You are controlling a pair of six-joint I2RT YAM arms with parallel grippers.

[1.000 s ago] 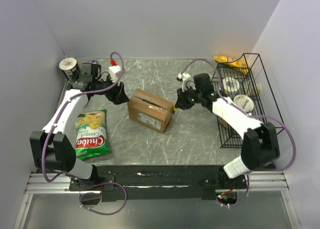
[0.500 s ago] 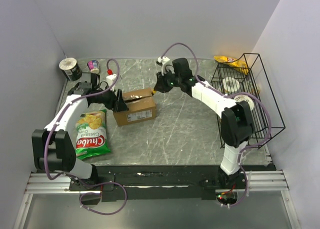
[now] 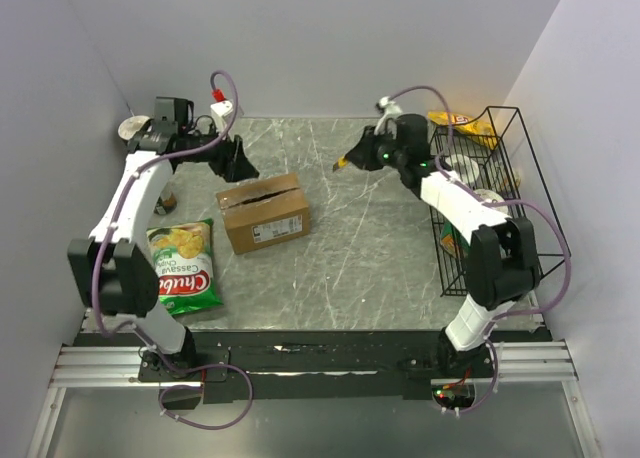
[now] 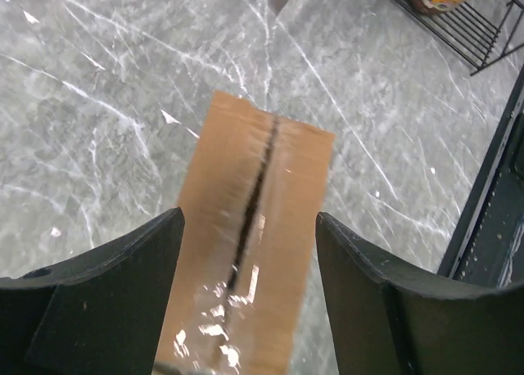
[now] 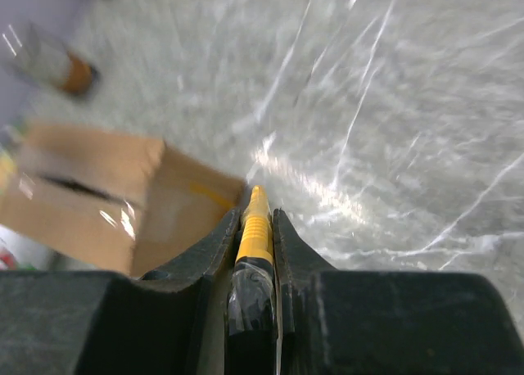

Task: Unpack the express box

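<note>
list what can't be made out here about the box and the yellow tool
- express box contents: top and left wrist views, the slit seam shows only dark
- label text: top view, too small
- yellow tool tip: right wrist view, blurred, right gripper clamps its sides
- box's near end: left wrist view, cut off by the bottom edge, beneath the open left gripper

Brown express box (image 3: 265,213) with a white label; grey bench (image 3: 370,258) veined white; green chip bag (image 3: 182,268) at eight o'clock; yellow-and-black cutter (image 5: 255,226).
</note>
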